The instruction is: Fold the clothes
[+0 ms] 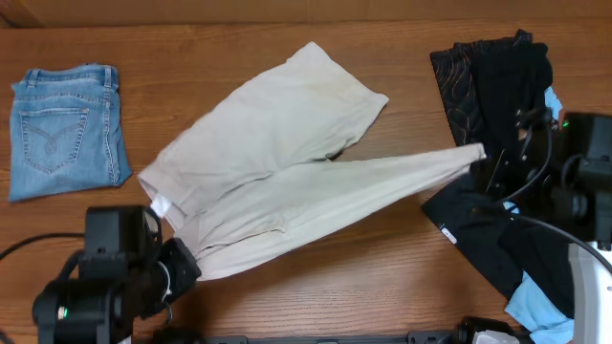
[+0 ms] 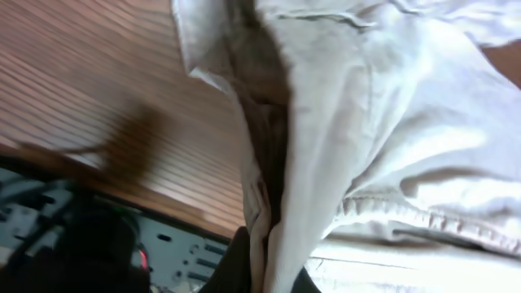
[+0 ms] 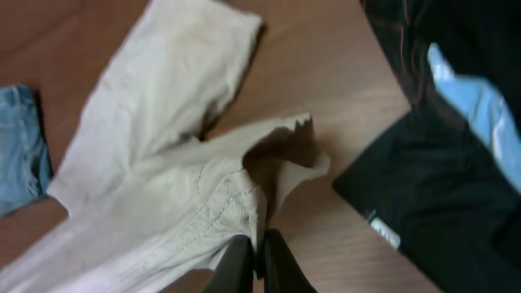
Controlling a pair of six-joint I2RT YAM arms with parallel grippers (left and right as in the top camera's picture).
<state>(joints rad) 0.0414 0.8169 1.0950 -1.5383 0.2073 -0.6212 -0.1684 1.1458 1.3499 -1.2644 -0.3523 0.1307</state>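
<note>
The pale beige shorts (image 1: 277, 162) lie spread across the middle of the wooden table, one part reaching to the upper right and a long part stretched to the right. My left gripper (image 1: 180, 269) is shut on their lower-left edge. In the left wrist view the cloth (image 2: 383, 122) hangs pinched between the dark fingers (image 2: 262, 273). My right gripper (image 1: 485, 158) is shut on the far right end of the stretched part. In the right wrist view its fingers (image 3: 257, 254) pinch a seamed fold of the shorts (image 3: 163, 203), lifted off the table.
Folded light-blue jeans (image 1: 67, 129) lie at the far left. A heap of black and patterned garments (image 1: 497, 76) sits at the upper right. A black garment (image 1: 478, 229) and a sky-blue one (image 1: 540, 306) lie at the lower right, beside my right arm.
</note>
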